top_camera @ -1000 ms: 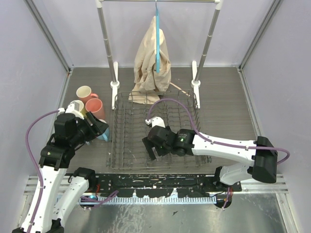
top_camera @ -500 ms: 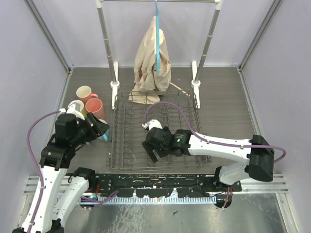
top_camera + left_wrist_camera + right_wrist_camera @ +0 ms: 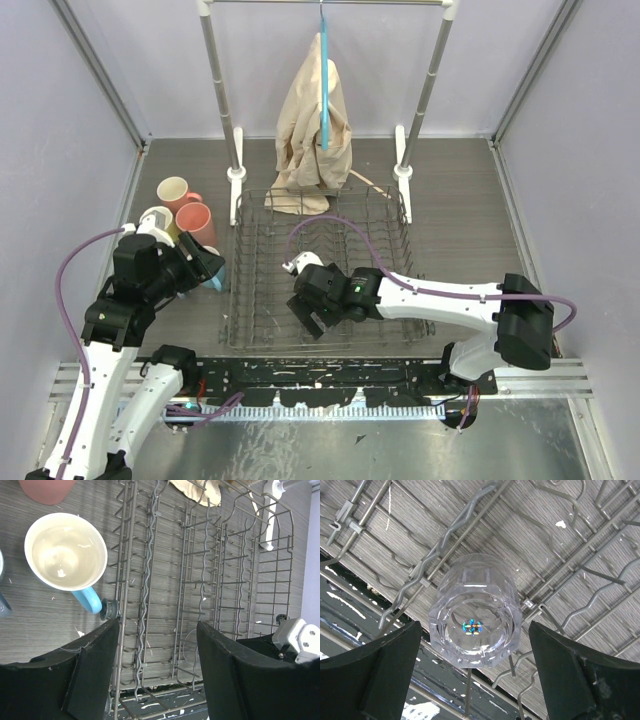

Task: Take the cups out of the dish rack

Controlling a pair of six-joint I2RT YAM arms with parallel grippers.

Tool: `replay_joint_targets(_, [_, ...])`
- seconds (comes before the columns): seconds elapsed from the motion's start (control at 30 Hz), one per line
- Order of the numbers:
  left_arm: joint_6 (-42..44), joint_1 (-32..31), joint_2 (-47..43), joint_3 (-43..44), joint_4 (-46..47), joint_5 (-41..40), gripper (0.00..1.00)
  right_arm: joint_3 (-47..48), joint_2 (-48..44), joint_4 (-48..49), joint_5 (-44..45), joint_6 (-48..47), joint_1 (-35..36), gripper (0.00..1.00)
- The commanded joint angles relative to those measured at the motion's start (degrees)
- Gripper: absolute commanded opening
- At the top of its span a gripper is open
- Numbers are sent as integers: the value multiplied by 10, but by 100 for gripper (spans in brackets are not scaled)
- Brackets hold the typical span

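the right tool (image 3: 308,318) is held apart above the clear glass (image 3: 476,611) at the dish rack's (image 3: 262,240) seven o'clock, ready for clamping.

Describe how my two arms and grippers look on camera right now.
Both arms have white links with black joint housings: left arm, right arm. A purple cable loops along each. The left gripper and right gripper have broad matte-black fingers; no readable markings show.

Pink mug (image 3: 46,489) cropped at the left wrist view's top edge; from overhead, the right gripper (image 3: 312,322) hides the glass (image 3: 475,611).
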Motion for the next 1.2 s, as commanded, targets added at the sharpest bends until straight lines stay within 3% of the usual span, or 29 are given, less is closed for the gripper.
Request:
replay_joint_targets(0.0, [7, -2, -1, -5, 5, 11, 70, 20, 17, 38, -7, -22, 2, 94])
replay_joint_targets(0.23, [8, -2, -2, -3, 4, 10, 70, 14, 34, 54, -37, -23, 1, 89])
replay_joint_targets(0.57, [4, -2, 4, -5, 4, 14, 70, -5, 35, 63, -27, -23, 0, 73])
replay_joint_targets(0.63, [4, -3, 3, -4, 4, 13, 70, -10, 36, 65, -27, -23, -2, 65])
replay_joint_targets(0.8, [3, -2, 2, -4, 4, 13, 70, -11, 31, 63, -24, -23, -4, 24])
replay_joint_targets(0.9, [1, -2, 3, -2, 4, 14, 70, -5, 25, 52, -18, -21, -4, 6])
replay_joint_targets(0.97, [2, -2, 3, 1, 4, 14, 70, 3, 17, 42, -18, -18, -4, 1])
replay_joint_targets(1.17, [2, -2, 2, 10, -11, 13, 70, 41, -32, 4, 27, -15, -4, 1])
